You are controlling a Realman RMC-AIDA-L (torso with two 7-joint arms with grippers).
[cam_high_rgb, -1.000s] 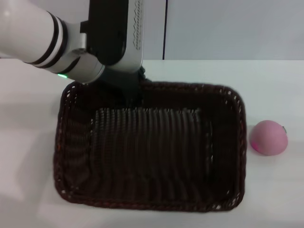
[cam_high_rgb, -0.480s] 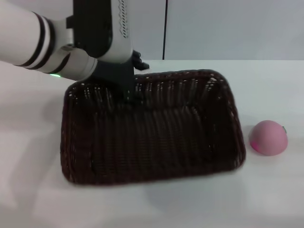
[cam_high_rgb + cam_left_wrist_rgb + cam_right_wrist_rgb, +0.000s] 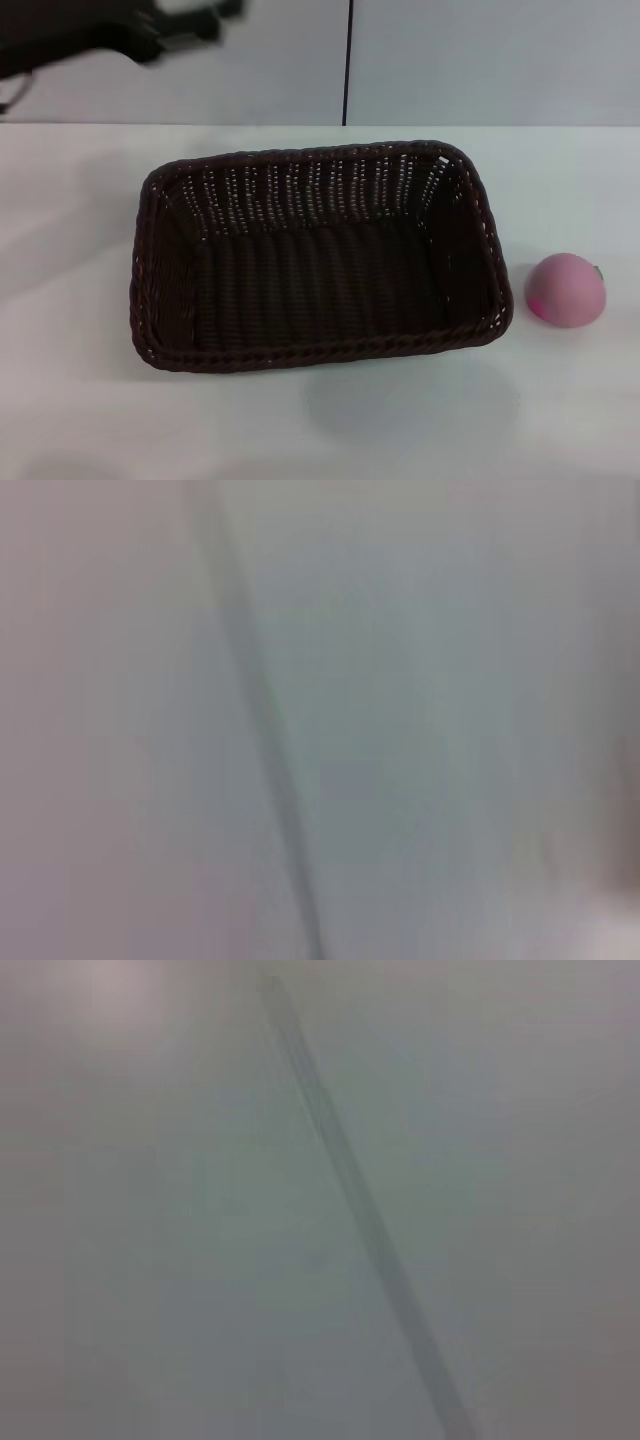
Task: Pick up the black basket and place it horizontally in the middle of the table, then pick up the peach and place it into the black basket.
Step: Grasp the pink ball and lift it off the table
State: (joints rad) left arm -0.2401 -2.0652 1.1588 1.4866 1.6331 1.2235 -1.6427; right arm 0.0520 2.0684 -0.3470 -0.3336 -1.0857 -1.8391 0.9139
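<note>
The black basket lies flat on the white table, long side across, open side up and empty, near the middle. The peach sits on the table just right of the basket, a short gap from its rim. My left gripper is high at the back left, above and behind the basket, blurred, open and holding nothing. The right gripper is out of view. Both wrist views show only a pale wall with a dark seam.
A pale wall with a dark vertical seam stands behind the table's back edge. Bare tabletop lies left of the basket, in front of it, and around the peach.
The left gripper let go of the basket's back rim and rose up and away to the back left. The basket settled flat on the table. The peach has not moved.
</note>
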